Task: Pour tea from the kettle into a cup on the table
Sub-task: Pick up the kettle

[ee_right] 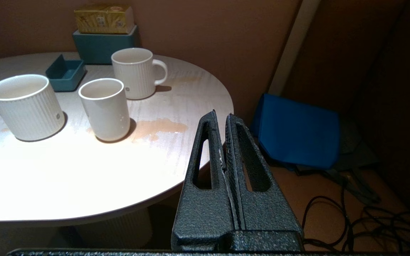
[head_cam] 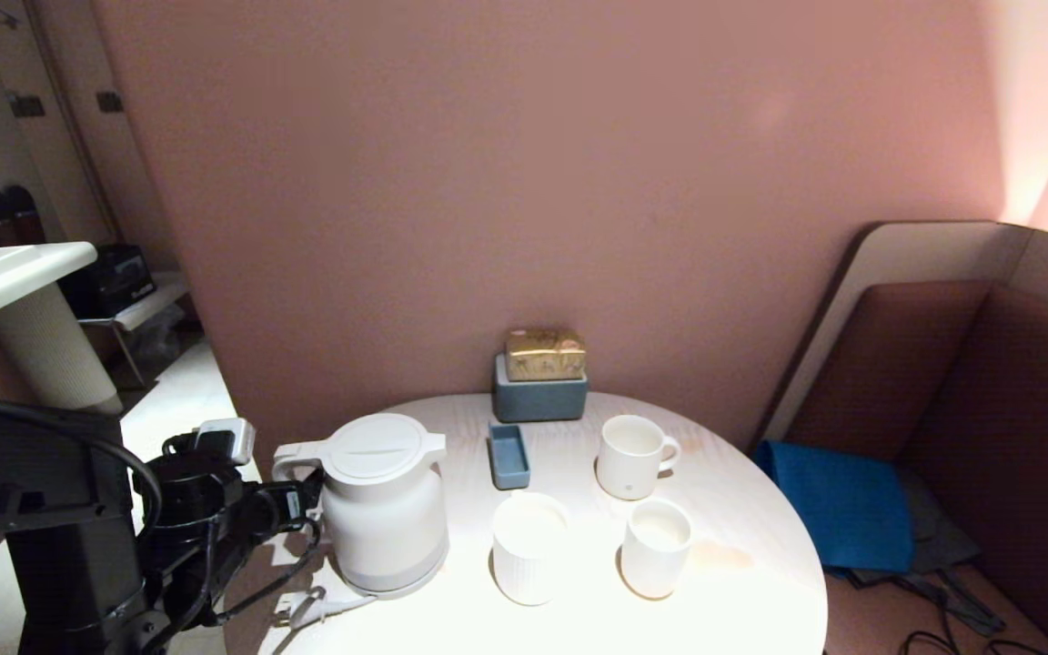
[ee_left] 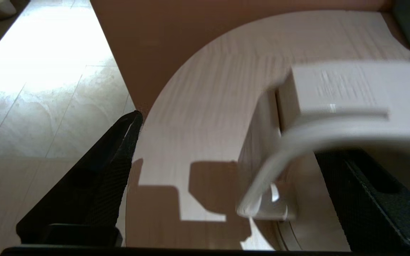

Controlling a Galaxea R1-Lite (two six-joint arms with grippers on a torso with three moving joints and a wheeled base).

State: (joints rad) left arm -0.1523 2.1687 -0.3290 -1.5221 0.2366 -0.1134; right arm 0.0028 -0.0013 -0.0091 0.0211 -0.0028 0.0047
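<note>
My left gripper [ee_left: 226, 170] was spread wide around the kettle [head_cam: 385, 505] handle, not yet clamped. Right gripper [ee_right: 222, 122] sat parked, jaws pressed together, off the surface [head_cam: 742, 582]. Cup [head_cam: 656, 548] awaited; pouring not started.

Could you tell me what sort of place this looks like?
Probably a café or lounge corner: a round table with a kettle and cups, a tea box by the pink wall, and padded booth seating alongside.

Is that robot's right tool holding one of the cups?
No. The right tool is shut on nothing, hanging off the table's edge, apart from the cup.
</note>
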